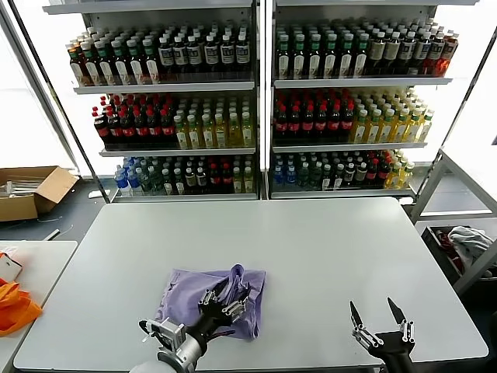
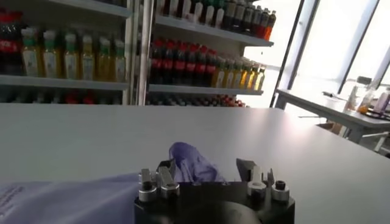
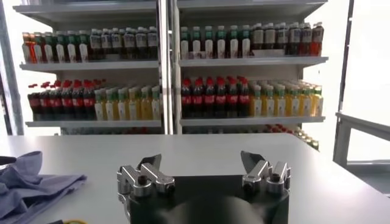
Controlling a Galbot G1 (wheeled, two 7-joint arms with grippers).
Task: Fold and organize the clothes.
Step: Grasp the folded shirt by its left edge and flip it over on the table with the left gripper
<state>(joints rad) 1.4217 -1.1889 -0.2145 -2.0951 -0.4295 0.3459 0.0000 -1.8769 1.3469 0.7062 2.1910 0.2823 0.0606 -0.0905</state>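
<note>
Lavender T-shirt (image 1: 211, 299) lies bunched into a rough folded block on the grey table (image 1: 326, 249), near the front edge, left of centre. Edges look uneven, one corner sticks up as a small peak in the left wrist view (image 2: 186, 163). So folding looks partly done at best: compact, but not a flat neat rectangle, and not set anywhere tidy yet.

Left gripper (image 1: 225, 305) sits low over the shirt's near right part, fingers spread apart with cloth between or just under them; no clear pinch visible, looks like nothing is held. Right gripper (image 1: 381, 317) hovers off to the right above bare table, well apart from the shirt, fingers wide, empty.

Left to do, my guess: flatten, square up the folds, maybe one more fold, then place it. Orange cloth (image 1: 15, 305) on the side table at left, not part of this.
</note>
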